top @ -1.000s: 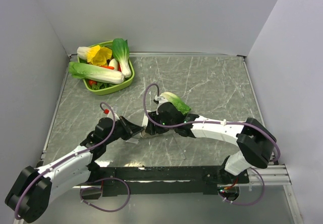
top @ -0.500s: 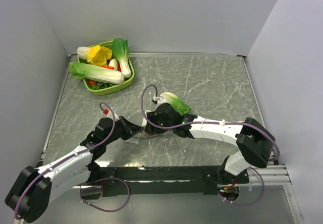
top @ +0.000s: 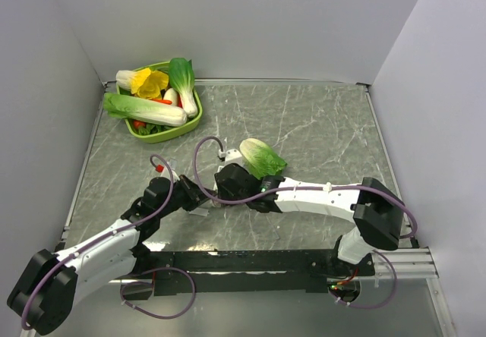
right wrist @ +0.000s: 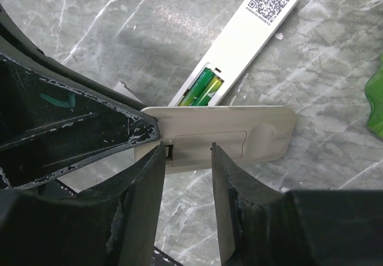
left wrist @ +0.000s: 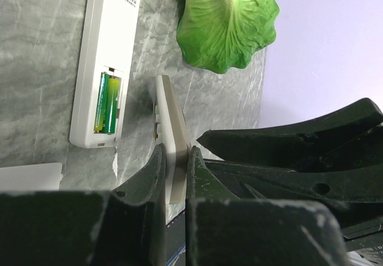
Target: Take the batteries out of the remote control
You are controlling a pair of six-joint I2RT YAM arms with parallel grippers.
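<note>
Tightly on small remote, left hand

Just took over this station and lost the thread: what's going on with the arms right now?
The left gripper pinches a small remote control on edge, apart from the larger one. The right gripper, jaws apart, is right at that small remote. The larger remote lies face down, the batteries still in its open compartment.

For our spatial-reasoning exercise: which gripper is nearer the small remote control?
Left. The left gripper pinches the small remote control by its end; the right gripper hovers open just before its flat face.
</note>
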